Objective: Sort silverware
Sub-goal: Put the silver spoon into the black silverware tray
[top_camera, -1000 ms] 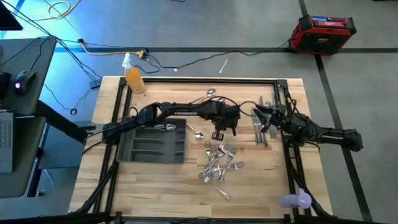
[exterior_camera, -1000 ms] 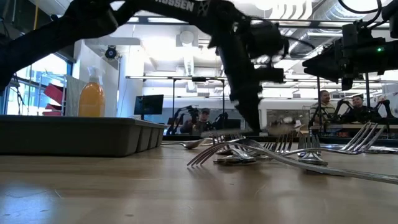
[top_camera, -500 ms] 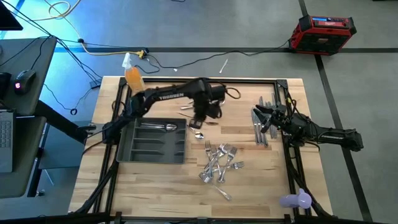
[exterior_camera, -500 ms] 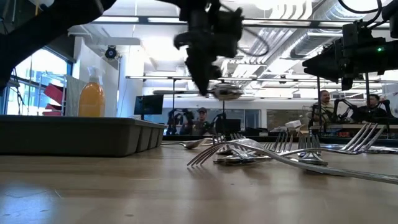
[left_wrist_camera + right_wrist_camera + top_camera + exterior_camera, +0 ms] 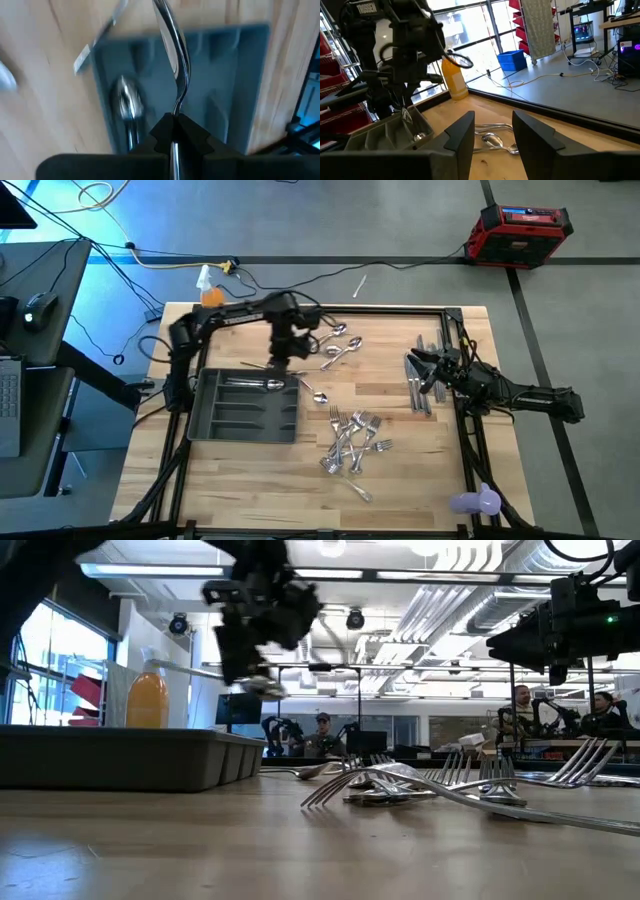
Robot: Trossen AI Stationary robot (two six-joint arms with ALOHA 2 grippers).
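The left hand (image 5: 172, 131) is clamped tight on the handle of a spoon (image 5: 172, 45), holding it in the air over the far end of the grey tray (image 5: 215, 418), where another spoon (image 5: 127, 100) already lies. The grip is on the narrow neck, so the spoon could swivel or drop across a divider. The right hand (image 5: 428, 367) waits half open and empty above the knives (image 5: 415, 392); the forks (image 5: 352, 440) stay heaped on the tabletop (image 5: 400, 480).

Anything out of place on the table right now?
Yes. A lone purple object lies apart from the fork pile, near the table's front edge. The rest looks normal: left gripper carries a spoon over the tray; right gripper waits.
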